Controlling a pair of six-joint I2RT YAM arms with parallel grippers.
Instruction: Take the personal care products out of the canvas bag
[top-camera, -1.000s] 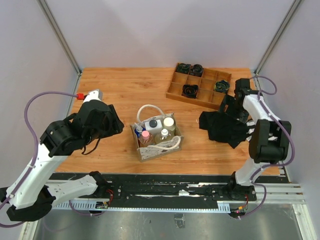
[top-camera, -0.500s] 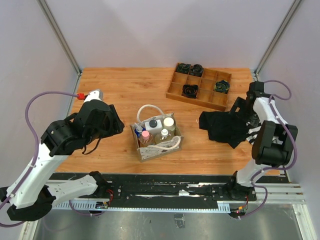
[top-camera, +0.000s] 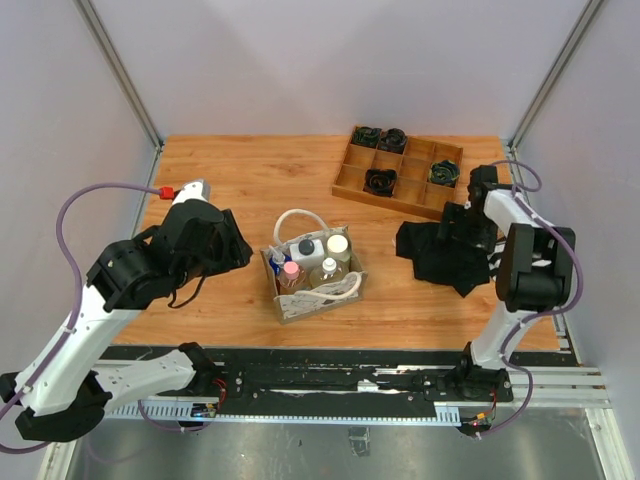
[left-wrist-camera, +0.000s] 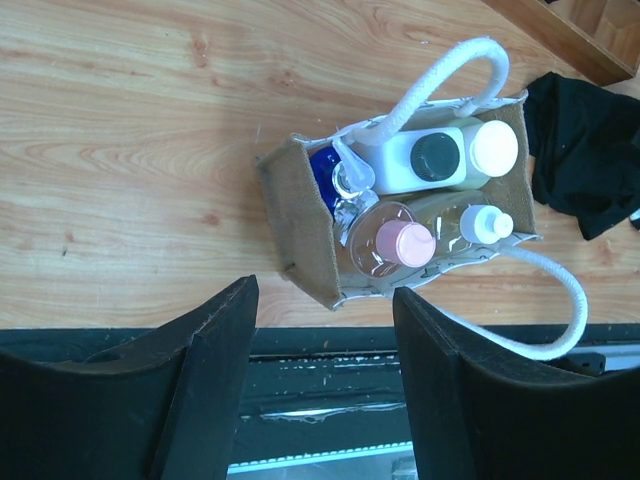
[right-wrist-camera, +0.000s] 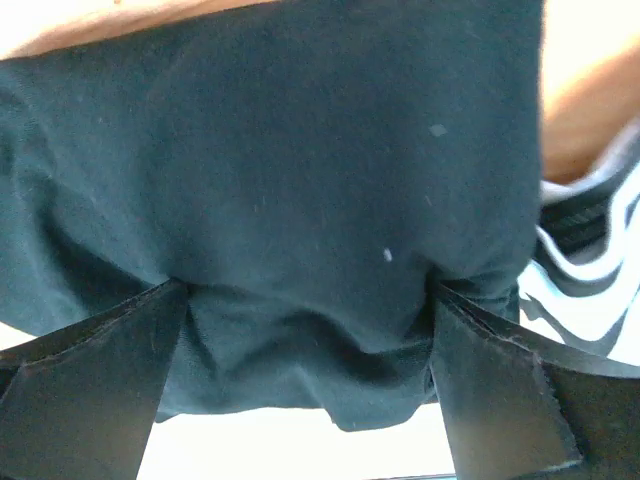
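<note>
The canvas bag (top-camera: 316, 293) stands upright mid-table with its rope handles (top-camera: 290, 216) splayed out. It holds the personal care products: a white bottle with a black cap (left-wrist-camera: 425, 160), a white-capped jar (left-wrist-camera: 493, 148), a pink-capped bottle (left-wrist-camera: 404, 242), a blue bottle (left-wrist-camera: 322, 172) and a clear bottle (left-wrist-camera: 487, 224). My left gripper (top-camera: 232, 248) hovers open and empty to the left of the bag; in the left wrist view (left-wrist-camera: 322, 292) its fingertips frame the bag's near corner (left-wrist-camera: 310, 255). My right gripper (top-camera: 458, 228) is open, its fingers pressed into the black cloth (right-wrist-camera: 300, 180).
The black cloth (top-camera: 445, 255) with a striped part (right-wrist-camera: 590, 260) lies right of the bag. A brown wooden compartment tray (top-camera: 352, 181) holding black rolled bundles (top-camera: 380, 180) stands at the back right. The table's front rail (top-camera: 330, 375) runs along the near edge.
My right arm swung out to the right, then came back left and down onto the black cloth. My left arm has barely shifted. The bag and bottles have not moved.
</note>
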